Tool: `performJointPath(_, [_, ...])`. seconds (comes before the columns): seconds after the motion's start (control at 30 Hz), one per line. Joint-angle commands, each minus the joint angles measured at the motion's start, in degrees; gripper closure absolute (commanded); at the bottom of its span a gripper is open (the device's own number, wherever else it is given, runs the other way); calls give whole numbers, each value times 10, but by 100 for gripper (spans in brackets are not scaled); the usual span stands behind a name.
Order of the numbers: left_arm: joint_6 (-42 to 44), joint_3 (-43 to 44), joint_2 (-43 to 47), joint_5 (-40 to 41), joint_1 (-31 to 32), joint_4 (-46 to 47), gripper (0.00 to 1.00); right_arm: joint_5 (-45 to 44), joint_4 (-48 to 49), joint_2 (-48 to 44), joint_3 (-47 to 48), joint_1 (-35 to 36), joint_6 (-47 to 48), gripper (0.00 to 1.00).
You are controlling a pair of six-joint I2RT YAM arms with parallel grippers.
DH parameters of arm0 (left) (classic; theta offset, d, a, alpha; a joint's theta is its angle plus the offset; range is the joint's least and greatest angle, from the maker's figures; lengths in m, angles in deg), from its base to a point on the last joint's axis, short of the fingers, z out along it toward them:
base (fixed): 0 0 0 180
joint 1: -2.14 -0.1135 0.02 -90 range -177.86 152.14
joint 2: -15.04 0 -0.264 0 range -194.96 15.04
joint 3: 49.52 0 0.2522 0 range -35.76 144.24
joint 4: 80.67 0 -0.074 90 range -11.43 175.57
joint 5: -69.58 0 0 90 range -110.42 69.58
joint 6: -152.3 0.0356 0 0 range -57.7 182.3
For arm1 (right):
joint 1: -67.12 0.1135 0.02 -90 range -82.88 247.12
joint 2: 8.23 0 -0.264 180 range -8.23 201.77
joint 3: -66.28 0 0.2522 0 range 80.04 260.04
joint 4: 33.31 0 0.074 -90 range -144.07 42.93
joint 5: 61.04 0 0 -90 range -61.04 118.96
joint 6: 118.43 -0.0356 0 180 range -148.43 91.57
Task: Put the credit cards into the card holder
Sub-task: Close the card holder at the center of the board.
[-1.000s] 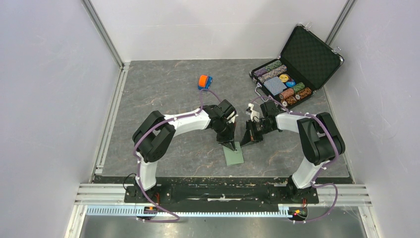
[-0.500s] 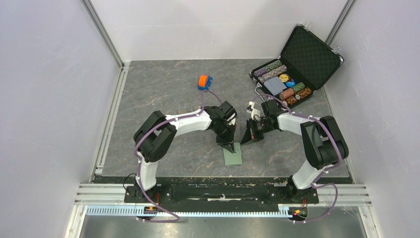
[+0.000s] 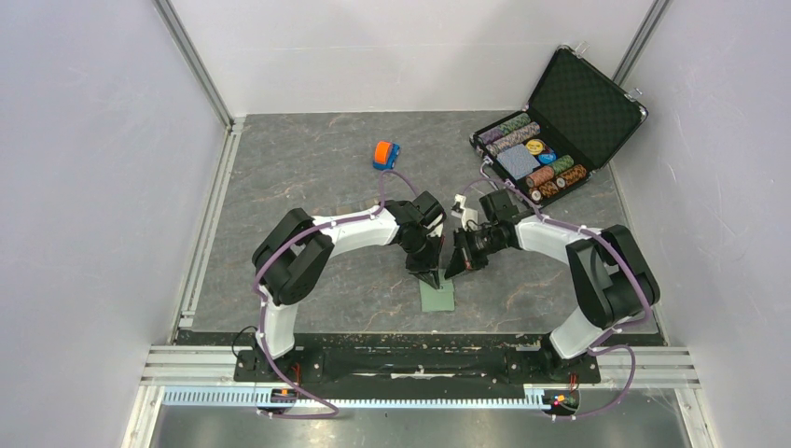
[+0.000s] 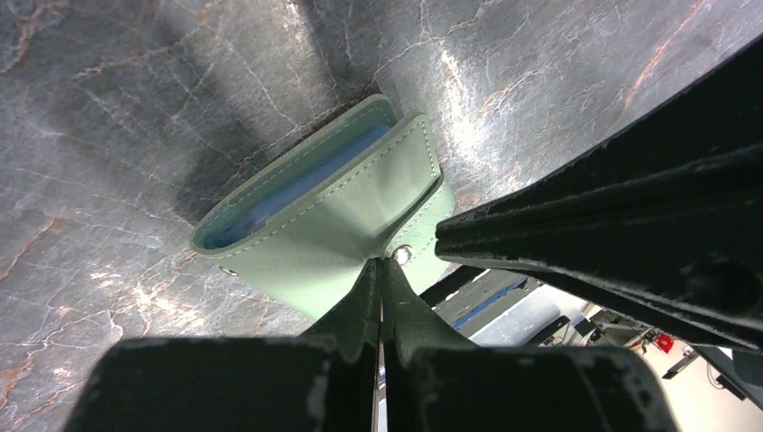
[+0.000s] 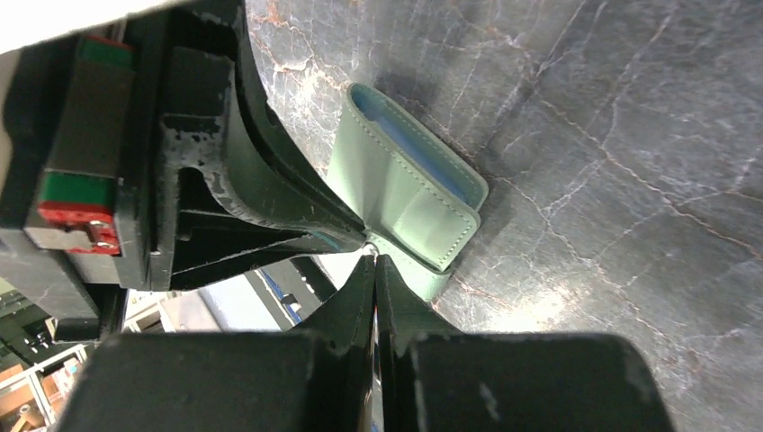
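Right now, closest to the bases, you have the card holder (image 3: 437, 297) lying on the tabletop (image 3: 308, 177), about midway between the two arms and not far from the near edge. It is sage green. The wrist views show pale blue inside its open end and a flap (image 4: 360, 193) folded over the top.

Both tools are at the card holder's far edge. Your left tool (image 3: 432, 277) points down with its fingers pressed together, and the tips sit on the edge of the flap just beside the snap (image 4: 402, 255). You cannot tell from these views whether any of the flap is caught between the tips. Your right tool (image 3: 454, 273) comes in from the right, tilted, and its fingers are also fully together with nothing between them. Its tips hover just off the same flap edge by the snap, a small gap from the left tool's tips.

Farther back, left of centre, an orange-and-blue tape dispenser (image 3: 386, 153) sits well apart from the arms. At the far right corner a black chip case (image 3: 586, 101) stands open with its lid tilted back, and rows of chips (image 3: 541, 168) lie in its tray.
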Motion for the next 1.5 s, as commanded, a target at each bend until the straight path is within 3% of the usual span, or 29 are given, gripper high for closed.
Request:
performJointPath(0.0, [24, 13, -9, 11, 3, -7, 98, 1, -2, 1, 4, 11, 11, 100])
performJointPath(0.43, [24, 10, -5, 36, 8, -10, 98, -22, -63, 43, 26, 39, 62, 100])
performJointPath(0.83, [13, 23, 31, 27, 11, 24, 98, -66, -54, -4, 48, 44, 47, 100])
performJointPath(1.47, [9, -5, 41, 25, 14, 23, 98, -2, -7, -28, 40, 43, 39, 100])
